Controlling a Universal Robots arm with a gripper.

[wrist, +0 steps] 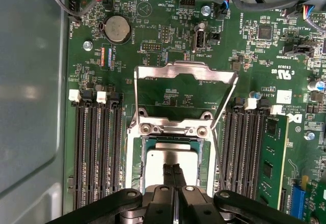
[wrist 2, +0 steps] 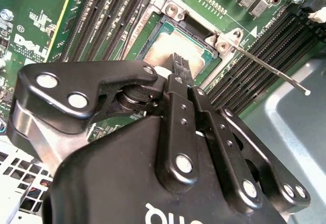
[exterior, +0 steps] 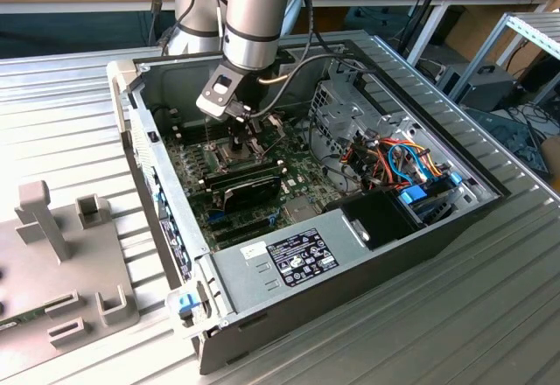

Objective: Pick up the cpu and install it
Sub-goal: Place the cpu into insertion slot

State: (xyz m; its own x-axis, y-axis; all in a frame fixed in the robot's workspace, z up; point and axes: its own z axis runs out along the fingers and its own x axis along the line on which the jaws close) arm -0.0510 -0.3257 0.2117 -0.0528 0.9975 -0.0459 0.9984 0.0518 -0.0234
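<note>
Closest up, black jointed metal gripper [wrist 2: 179, 61], fingers [wrist: 167, 175] drawn together with no gap and clasping nothing; tips down at the middle of the small flat square cpu with dull silvery top [wrist: 154, 162], touching it or just above, cannot tell which. Judged a closed posture for pressing or steadying rather than carrying, being far narrower than the chip. Cpu lying flat inside the dark square socket on the green motherboard [wrist: 168, 30], level with its edges, so seemingly already seated. Hinged shiny metal socket frame [wrist: 186, 71] swung up and away, thin steel lever rod [wrist 2: 275, 71] standing free to one side, leaving room from above. Long black memory slots [wrist: 97, 147] flanking both sides. Seen in the exterior view low inside the open grey computer case [exterior: 490, 188], arm reaching straight down
</note>
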